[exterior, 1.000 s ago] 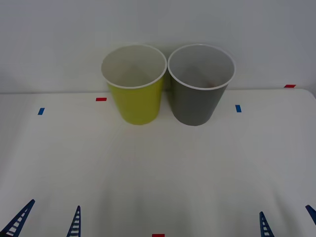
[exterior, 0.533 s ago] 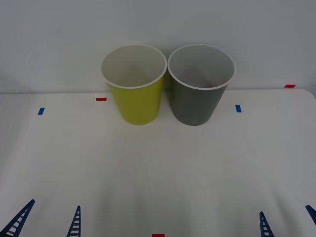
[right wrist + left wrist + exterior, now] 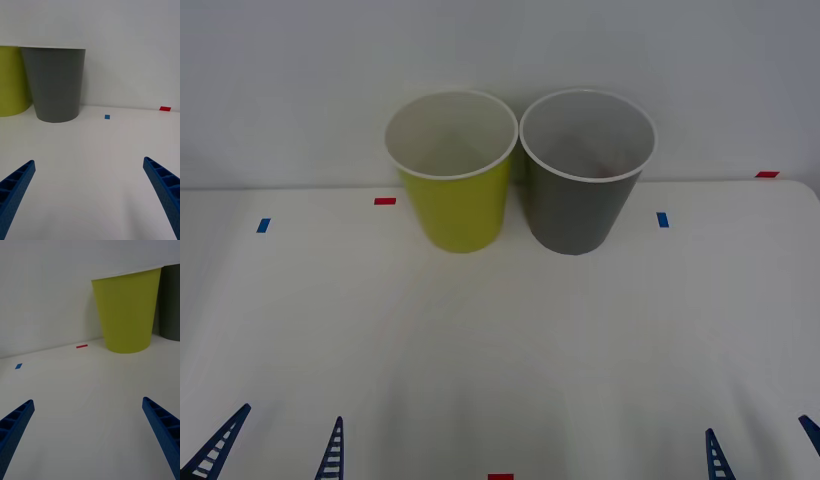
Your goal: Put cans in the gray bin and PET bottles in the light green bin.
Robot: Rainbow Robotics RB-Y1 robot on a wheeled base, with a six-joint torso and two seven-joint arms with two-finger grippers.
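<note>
Nearest the robot: 2 hands, both low at the near edge of the worktop (image 3: 500,350). Left hand (image 3: 270,445) at the near left, right hand (image 3: 765,445) at the near right; each has 2 blue ribbed fingers, tapering to points, spread wide w/ nothing between them. In the left wrist view its fingers (image 3: 15,427) sit apart over bare surface; same for the right hand's fingers (image 3: 165,191) in the right wrist view.

Worktop: white, smooth, matte. Small flat tape marks on it, 5 counted in the front view: 3 red, 2 blue. 1 red mark (image 3: 500,477) at the near edge centre. Further back, 1 blue mark (image 3: 263,225) on the left, 1 red mark (image 3: 385,201) just left of the bins, 1 blue (image 3: 662,219) right of them, 1 red (image 3: 767,174) at the far right corner.

Far end: 2 bins, upright, side by side, rims touching or nearly so. Light green bin (image 3: 452,170) on the left, gray bin (image 3: 585,170) on the right. Both round, tapered to a narrower base, smooth plastic, thin white rim, pale inside. A faint reddish patch (image 3: 608,170) low inside the gray bin, poss. the can, can't say for sure. Plain white wall (image 3: 500,50) behind.
</note>
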